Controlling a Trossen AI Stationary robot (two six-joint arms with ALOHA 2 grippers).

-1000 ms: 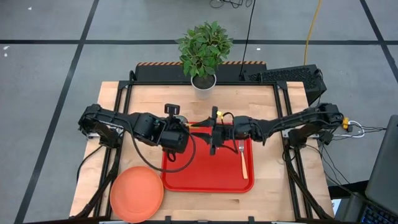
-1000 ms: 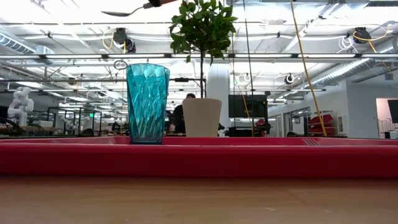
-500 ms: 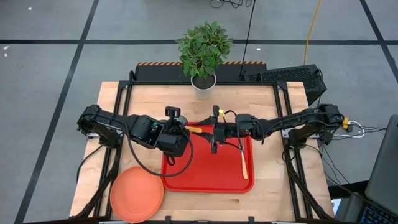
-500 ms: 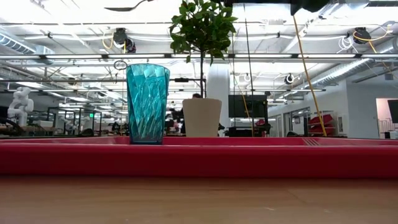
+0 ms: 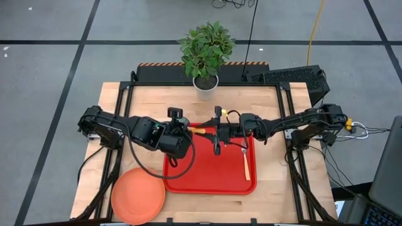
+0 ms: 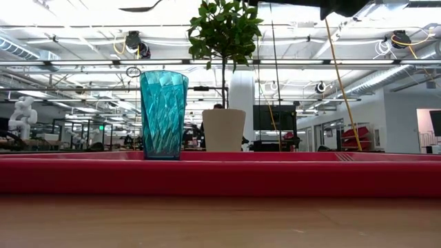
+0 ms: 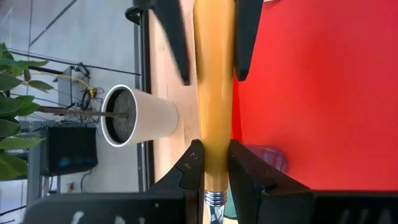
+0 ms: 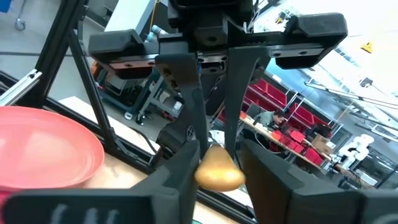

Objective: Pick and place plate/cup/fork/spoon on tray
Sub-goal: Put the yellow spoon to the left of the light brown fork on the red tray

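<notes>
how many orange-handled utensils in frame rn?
2. The fork lies on the tray, at its right side. The spoon is held in the air above the tray, its handle between the left gripper and the right gripper. None seems hidden.
</notes>
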